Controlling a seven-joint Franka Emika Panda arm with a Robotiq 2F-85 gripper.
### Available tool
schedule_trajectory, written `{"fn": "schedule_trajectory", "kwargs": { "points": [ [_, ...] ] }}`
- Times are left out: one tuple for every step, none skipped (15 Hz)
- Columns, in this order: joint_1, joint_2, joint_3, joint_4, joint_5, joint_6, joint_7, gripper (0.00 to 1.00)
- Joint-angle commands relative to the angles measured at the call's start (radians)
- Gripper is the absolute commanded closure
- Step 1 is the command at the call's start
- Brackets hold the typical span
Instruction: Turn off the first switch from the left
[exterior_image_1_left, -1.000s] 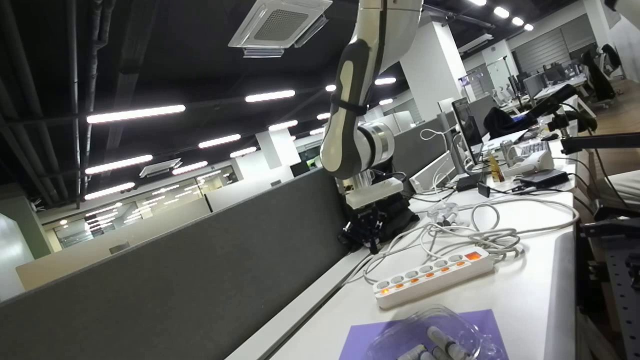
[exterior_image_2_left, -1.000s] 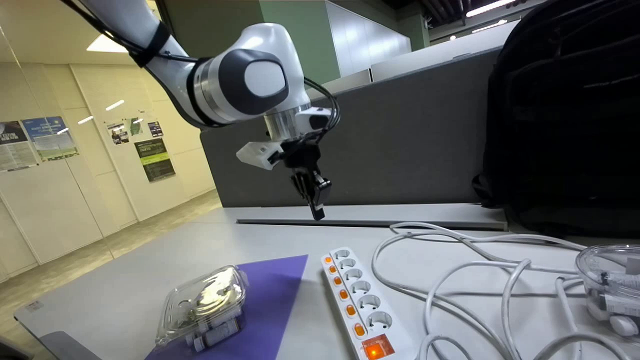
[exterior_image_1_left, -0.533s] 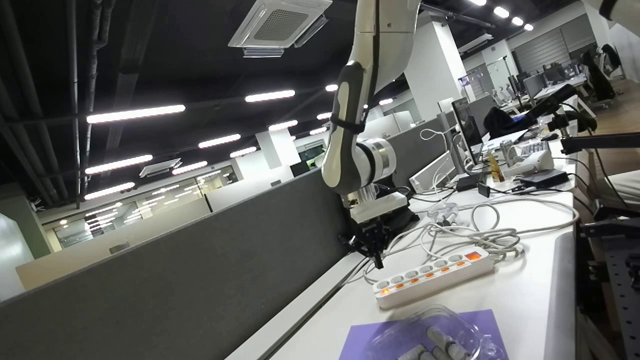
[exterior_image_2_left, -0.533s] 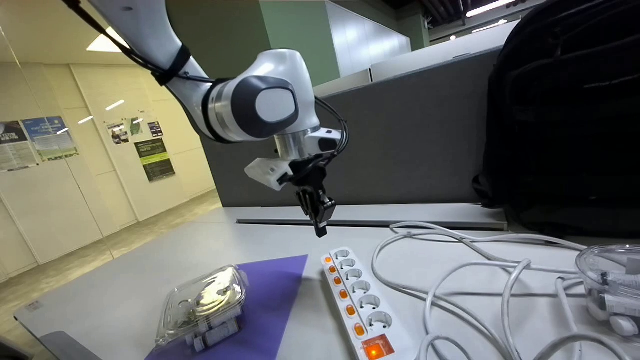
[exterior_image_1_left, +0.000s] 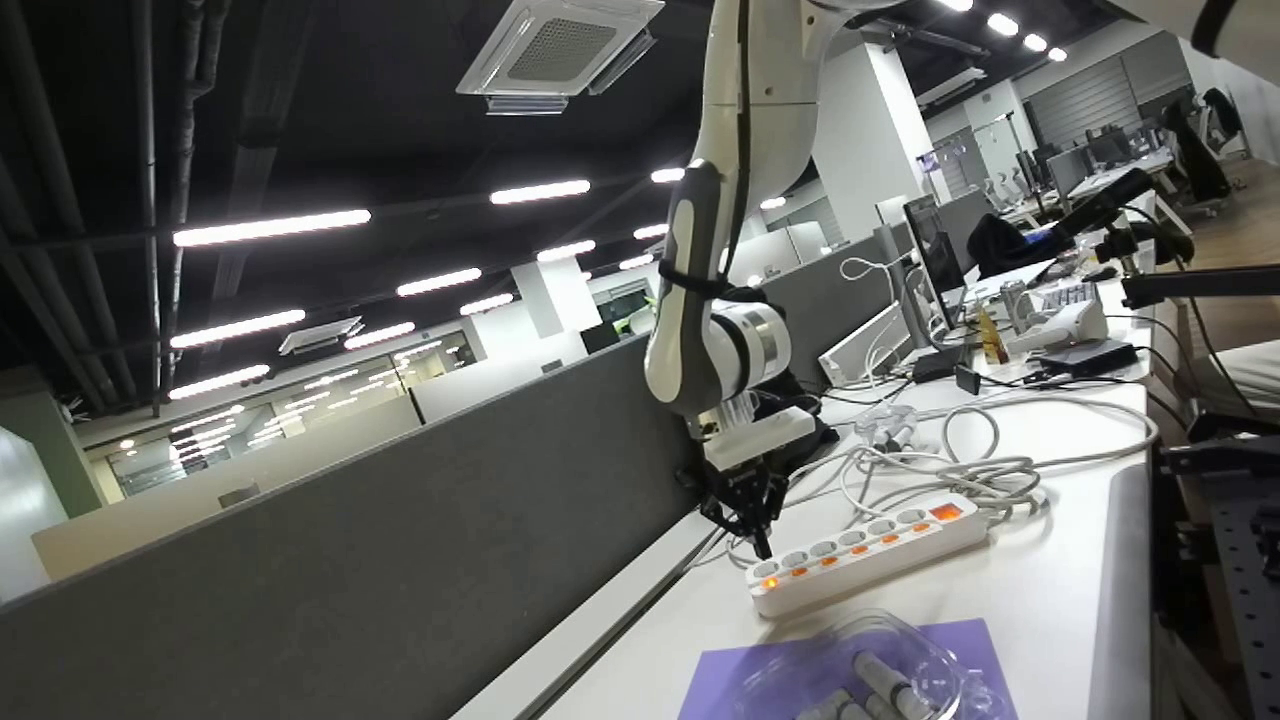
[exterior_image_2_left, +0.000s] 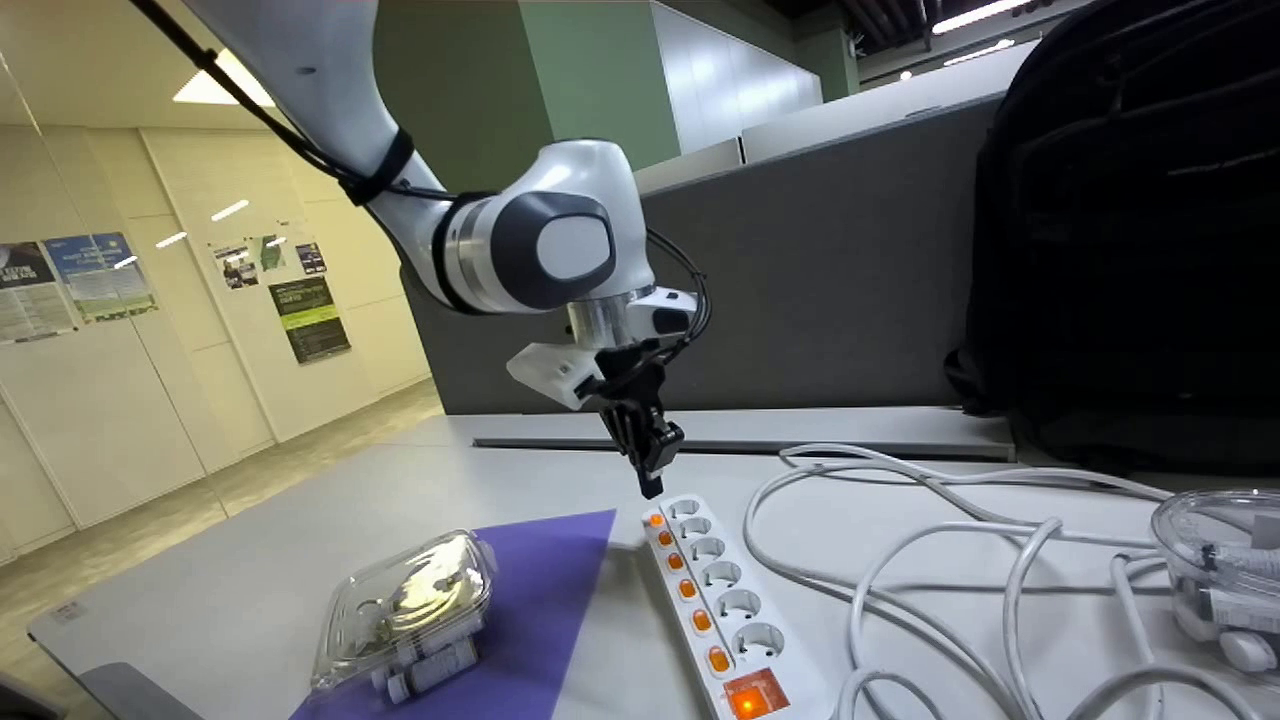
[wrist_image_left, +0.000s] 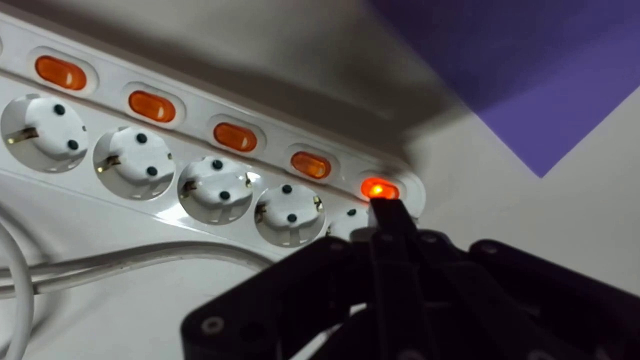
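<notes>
The hand (wrist_image_left: 386, 205) is narrow, its fingers meeting in one slim tip with nothing held between them. It points downward at a tilt, toward one end of the long white power strip (exterior_image_1_left: 871, 577) on the table (exterior_image_1_left: 1060, 570). In the wrist view the tip reaches the lower edge of the first switch (wrist_image_left: 379, 188), which glows brightly, endmost in a row of orange buttons (wrist_image_left: 235, 137). Whether the tip touches switch or strip, I cannot tell. A purple sheet (wrist_image_left: 530, 75) lies near that end.
</notes>
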Motion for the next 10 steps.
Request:
{"fn": "schedule_trajectory", "kwargs": {
  "points": [
    [0.016,0.045,-0.013,0.046,-0.001,-0.02,0.003,1.0],
    [0.018,0.054,-0.014,0.048,-0.004,-0.017,0.004,1.0],
    [0.019,0.061,-0.014,0.051,-0.004,-0.018,0.004,1.0],
    [0.021,0.068,-0.014,0.054,-0.004,-0.017,0.004,1.0],
    [0.023,0.074,-0.014,0.056,-0.005,-0.016,0.003,1.0],
    [0.025,0.078,-0.014,0.059,-0.005,-0.016,0.003,1.0],
    [0.026,0.082,-0.014,0.061,-0.005,-0.016,0.002,1.0],
    [0.026,0.085,-0.013,0.064,-0.005,-0.016,0.002,1.0],
    [0.026,0.084,-0.014,0.065,-0.004,-0.016,0.002,1.0],
    [0.024,0.087,-0.012,0.066,-0.001,-0.017,0.001,1.0]
  ]
}}
